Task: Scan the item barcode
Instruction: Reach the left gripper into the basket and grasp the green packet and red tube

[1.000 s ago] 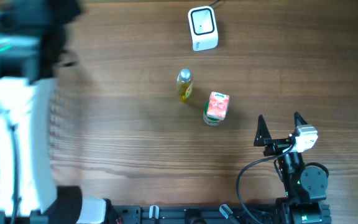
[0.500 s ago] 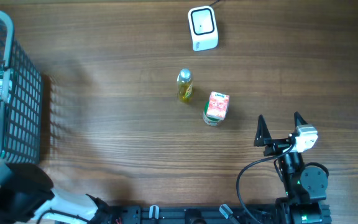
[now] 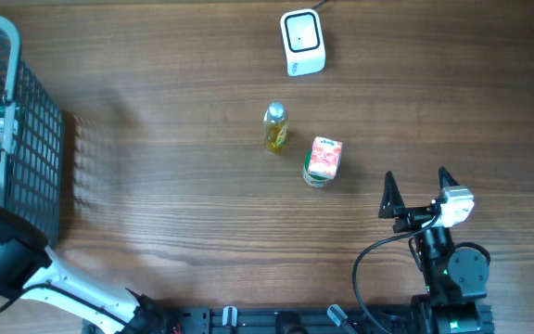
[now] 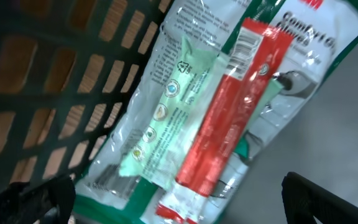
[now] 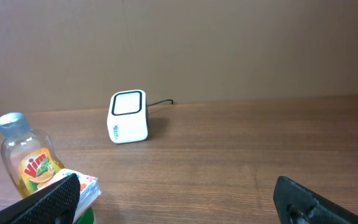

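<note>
Pincers both spread, empty: left pincer [image 4: 179,204] hangs over the red packet [image 4: 229,118] in the basket [image 3: 35,139], my likely pick; right pincer [image 3: 416,184] sits facing the scanner [image 3: 302,42], clear of bottle [image 3: 275,127] and carton [image 3: 324,159].

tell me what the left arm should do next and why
Probably lower the left end effector straight down onto the red packet. Its jaws stand wide open over the basket, and the packet lies on top of the other bags with a barcode showing, so it looks easiest to pick.
</note>
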